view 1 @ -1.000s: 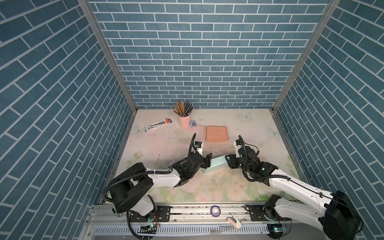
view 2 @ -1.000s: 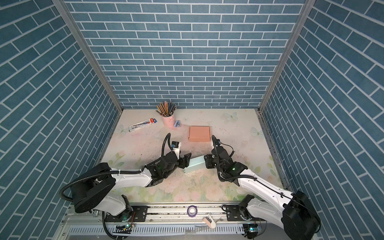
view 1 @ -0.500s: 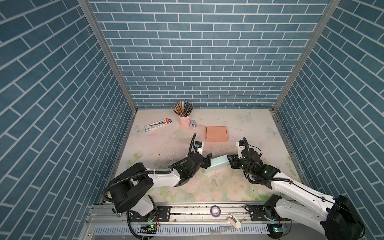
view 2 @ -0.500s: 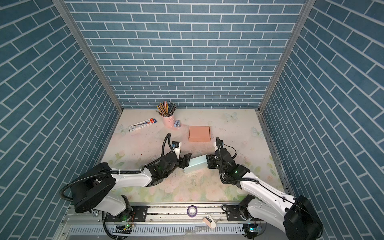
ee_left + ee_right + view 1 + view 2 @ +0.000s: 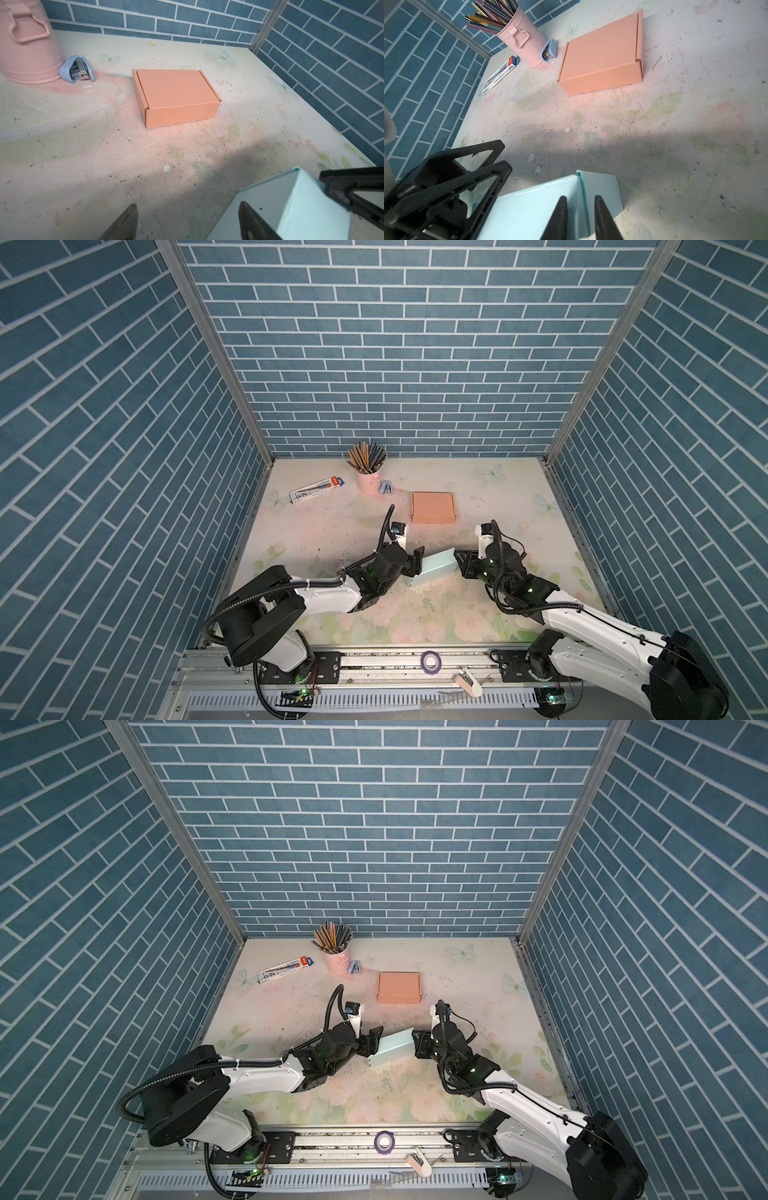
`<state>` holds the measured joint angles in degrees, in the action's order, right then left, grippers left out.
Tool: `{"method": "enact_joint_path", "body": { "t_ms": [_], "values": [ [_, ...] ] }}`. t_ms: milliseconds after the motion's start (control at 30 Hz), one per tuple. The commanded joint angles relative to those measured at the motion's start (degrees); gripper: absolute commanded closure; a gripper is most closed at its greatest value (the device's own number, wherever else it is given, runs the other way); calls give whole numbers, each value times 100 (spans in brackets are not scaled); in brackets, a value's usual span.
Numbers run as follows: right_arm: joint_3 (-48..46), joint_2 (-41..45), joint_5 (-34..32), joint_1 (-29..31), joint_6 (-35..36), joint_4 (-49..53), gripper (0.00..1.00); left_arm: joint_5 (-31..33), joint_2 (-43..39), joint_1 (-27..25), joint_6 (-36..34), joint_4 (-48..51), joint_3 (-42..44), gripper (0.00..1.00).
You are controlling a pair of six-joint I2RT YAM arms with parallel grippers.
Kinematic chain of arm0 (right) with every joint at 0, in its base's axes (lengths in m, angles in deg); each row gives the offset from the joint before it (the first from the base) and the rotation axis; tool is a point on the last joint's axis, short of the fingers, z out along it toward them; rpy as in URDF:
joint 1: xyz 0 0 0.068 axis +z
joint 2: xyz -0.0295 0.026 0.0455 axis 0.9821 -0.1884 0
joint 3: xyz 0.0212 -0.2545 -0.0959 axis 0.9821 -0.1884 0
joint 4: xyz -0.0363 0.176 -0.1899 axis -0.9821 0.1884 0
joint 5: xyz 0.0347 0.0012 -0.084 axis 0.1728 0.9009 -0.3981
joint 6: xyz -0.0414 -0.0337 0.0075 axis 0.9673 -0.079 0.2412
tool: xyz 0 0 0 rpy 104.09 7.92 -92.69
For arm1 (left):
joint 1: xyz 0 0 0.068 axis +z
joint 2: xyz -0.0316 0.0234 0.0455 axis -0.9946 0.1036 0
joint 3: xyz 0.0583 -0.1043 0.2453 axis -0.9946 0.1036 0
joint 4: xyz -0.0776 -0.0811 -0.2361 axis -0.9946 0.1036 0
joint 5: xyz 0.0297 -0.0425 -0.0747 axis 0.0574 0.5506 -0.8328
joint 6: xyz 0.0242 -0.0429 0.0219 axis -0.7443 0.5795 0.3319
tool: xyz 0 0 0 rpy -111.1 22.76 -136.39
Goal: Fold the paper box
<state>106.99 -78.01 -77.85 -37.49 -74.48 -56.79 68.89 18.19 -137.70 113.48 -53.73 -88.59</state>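
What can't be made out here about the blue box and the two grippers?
- Right wrist view: the right gripper straddles a raised edge of the paper box; whether its pads touch it is unclear, as the fingers themselves hide them.
- Both top views: the grippers cover the paper box's ends.
- Left wrist view: the left gripper stands open; the frame's edge cuts off the box's near side.

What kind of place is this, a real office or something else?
Probably a robot test cell staged as a desk: brick-pattern walls enclose a floral table, two robot arms sit on a metal rail, with a pencil cup and stapler as props.
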Motion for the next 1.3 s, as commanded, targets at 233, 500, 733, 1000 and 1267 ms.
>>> {"method": "enact_joint_path", "body": {
  "t_ms": [233, 500, 733, 1000, 1267],
  "values": [
    [-678, -12, -233, -47, -453, 832, 79, 13, 142, 6, -248, 964, 103, 24],
    [-796, 243, -353, -51, -527, 951, 79, -4, 101, 4, -258, 995, 71, 24],
    [-642, -352, -299, -56, -455, 572, 79, -134, -141, 8, -268, 1463, -238, 23],
    [-568, -433, -241, -52, -438, 498, 80, -309, -1154, 39, -162, 3335, -921, 17],
    [-587, -285, -236, -52, -447, 558, 80, -815, -1751, -205, 384, 3615, -456, 16]
  ]
}}
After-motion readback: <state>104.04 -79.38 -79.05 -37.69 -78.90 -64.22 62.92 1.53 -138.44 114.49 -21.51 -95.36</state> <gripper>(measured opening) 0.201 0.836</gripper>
